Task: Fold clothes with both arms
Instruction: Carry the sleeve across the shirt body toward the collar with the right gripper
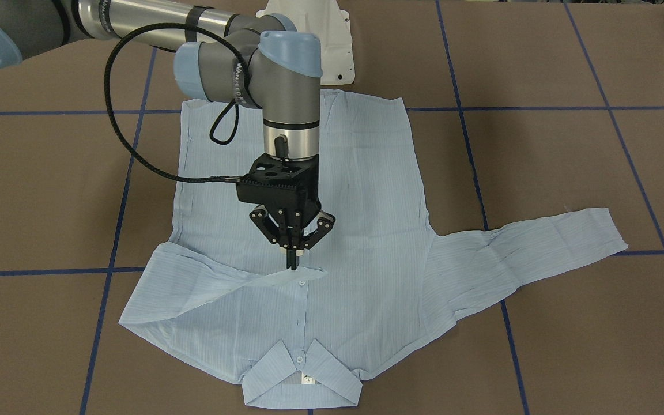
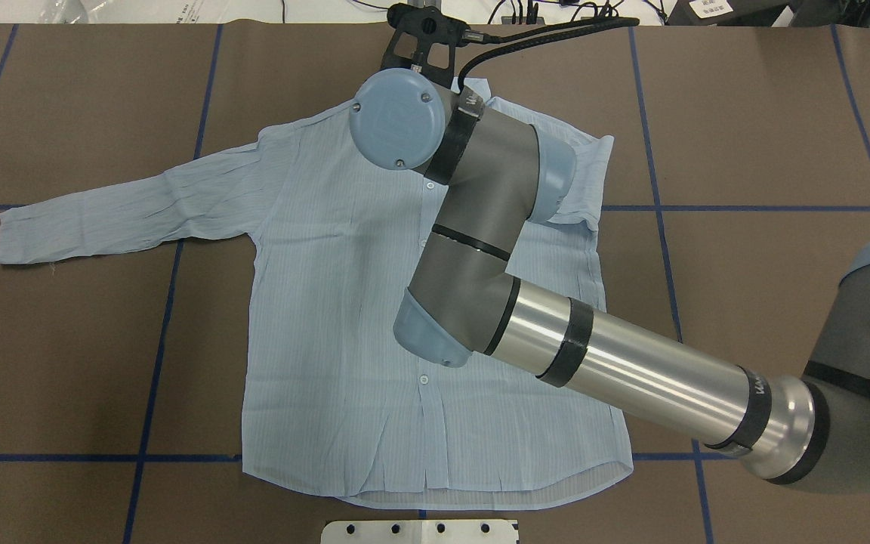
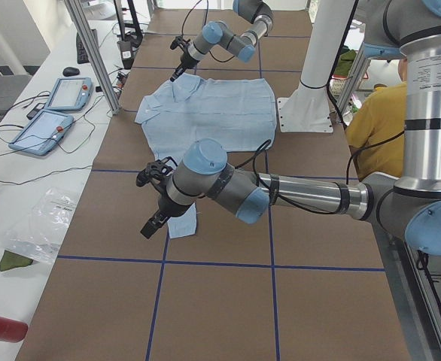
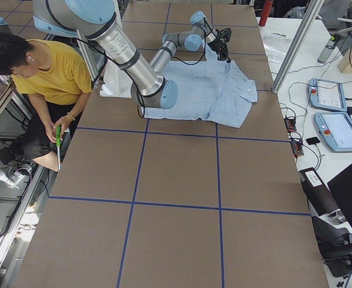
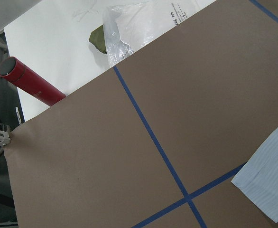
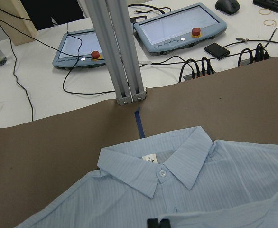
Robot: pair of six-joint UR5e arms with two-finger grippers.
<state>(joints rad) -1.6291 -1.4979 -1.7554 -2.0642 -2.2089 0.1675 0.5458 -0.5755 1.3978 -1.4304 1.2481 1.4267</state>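
The pale-blue striped shirt (image 1: 366, 230) lies buttoned and face up on the brown table, collar (image 6: 177, 166) toward the operators' side. One sleeve is folded across the chest. My right gripper (image 1: 292, 264) leans over the button line, shut on that sleeve's cuff (image 1: 309, 275). In the overhead view the right arm (image 2: 480, 227) hides it. The other sleeve (image 2: 118, 208) stretches straight out. My left gripper (image 3: 154, 222) hovers just beyond that sleeve's cuff (image 3: 183, 222). I cannot tell whether it is open or shut. Its wrist view shows the cuff (image 5: 272, 190) and table.
The white pedestal base (image 1: 314, 34) stands behind the shirt's hem. An aluminium post (image 6: 122, 52) and two teach pendants (image 6: 177, 28) lie past the collar. A red cylinder (image 5: 30, 83) and a plastic bag (image 5: 129, 28) sit off the table's left end. A person in yellow (image 4: 50, 72) sits beside the robot.
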